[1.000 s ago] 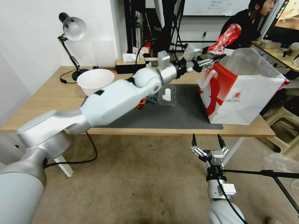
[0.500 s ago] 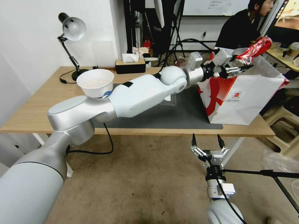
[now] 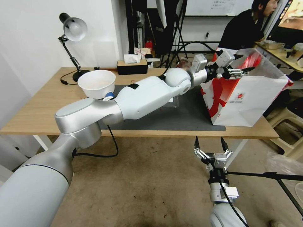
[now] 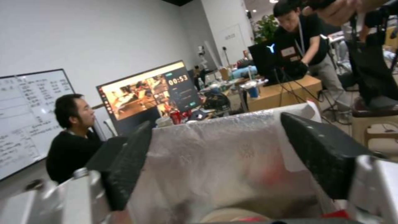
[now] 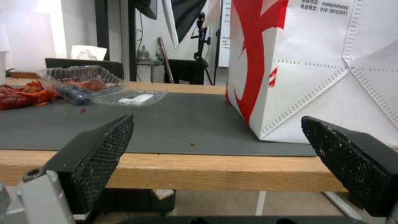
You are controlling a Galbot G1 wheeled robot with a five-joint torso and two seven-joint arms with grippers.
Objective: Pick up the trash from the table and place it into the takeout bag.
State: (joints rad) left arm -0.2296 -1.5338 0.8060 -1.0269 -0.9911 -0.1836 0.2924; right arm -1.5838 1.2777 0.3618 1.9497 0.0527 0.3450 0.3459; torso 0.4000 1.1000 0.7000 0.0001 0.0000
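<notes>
Flanking takeout bag (image 3: 249, 101): clear tray (image 3: 172, 101).

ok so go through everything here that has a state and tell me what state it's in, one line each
left gripper: open, fingers spread, over the bag's mouth
right gripper: open, empty, low in front of the table edge
takeout bag: upright on the mat, mouth open, plastic lining showing
crushed red can: inside the bag's lining
white bowl: upright on the table
clear plastic tray: open, on the mat
desk lamp: standing; whether lit, cannot tell
</notes>
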